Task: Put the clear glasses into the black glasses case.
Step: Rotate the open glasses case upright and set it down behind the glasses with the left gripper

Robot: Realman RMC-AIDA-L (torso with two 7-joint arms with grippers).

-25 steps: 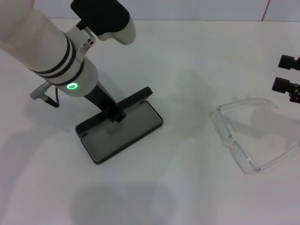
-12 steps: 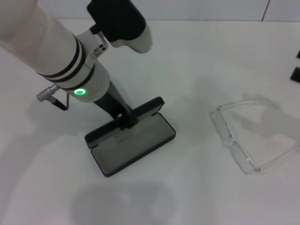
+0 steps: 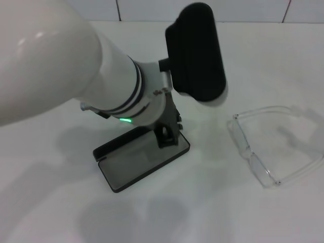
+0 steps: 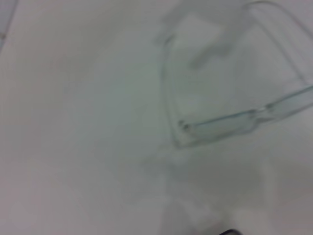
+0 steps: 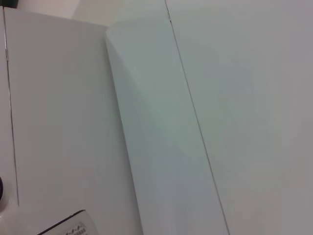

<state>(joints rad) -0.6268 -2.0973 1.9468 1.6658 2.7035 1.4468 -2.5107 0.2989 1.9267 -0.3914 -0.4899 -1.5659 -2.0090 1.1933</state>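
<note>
The black glasses case (image 3: 142, 164) lies open at the lower middle of the table, grey lining up, with its lid along the far side. My left gripper (image 3: 166, 135) hangs at the case's far right corner, and the bulky arm hides much of the lid. The clear glasses (image 3: 249, 150) lie on the table to the right of the case, arms unfolded and pointing right. In the left wrist view the clear glasses (image 4: 220, 125) show blurred, with one arm and the front frame visible. My right gripper is out of view.
The white table (image 3: 212, 202) spreads around both objects. My left arm's white forearm and black wrist housing (image 3: 195, 53) loom over the middle of the head view. The right wrist view shows mostly pale wall panels (image 5: 156, 122).
The case slid to the right with my left gripper at its lid. The left arm then swung right and nearer to the glasses. My right gripper withdrew past the right edge.
</note>
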